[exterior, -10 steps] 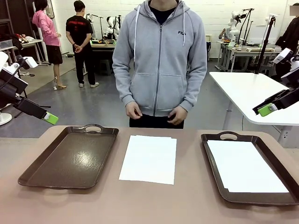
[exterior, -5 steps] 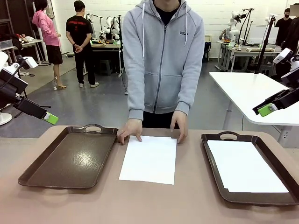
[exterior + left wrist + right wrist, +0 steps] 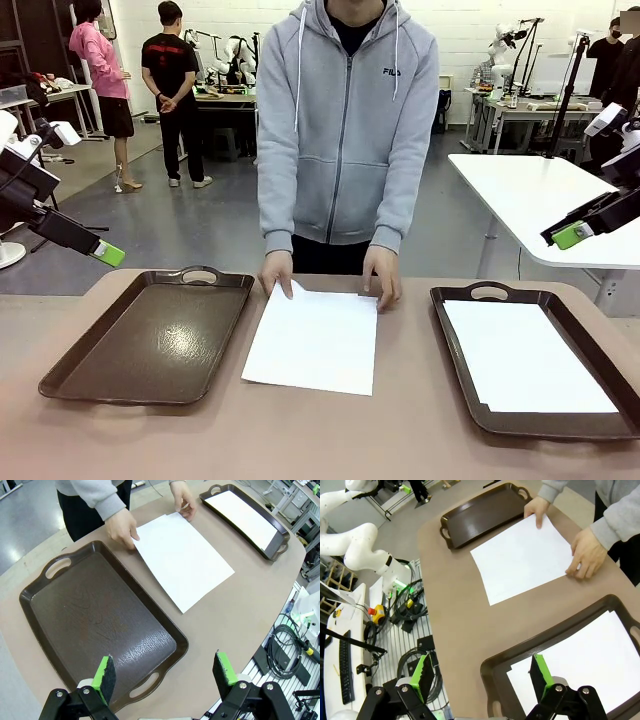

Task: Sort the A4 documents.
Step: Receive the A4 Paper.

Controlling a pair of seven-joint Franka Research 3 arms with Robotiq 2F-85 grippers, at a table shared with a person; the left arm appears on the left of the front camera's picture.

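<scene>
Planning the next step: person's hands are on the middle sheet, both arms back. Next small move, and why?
Probably hold both arms where they are. The person's hands rest on the far corners of the middle sheet, so reaching in risks a clash. The left gripper and right gripper hang open, well clear of it.

I see bright, even overhead light. Glare streaks the left brown tray (image 3: 150, 340); the A4 documents (image 3: 315, 340) read nearly blown-out white. Shadows are soft. My wrist views bow at the edges.
</scene>
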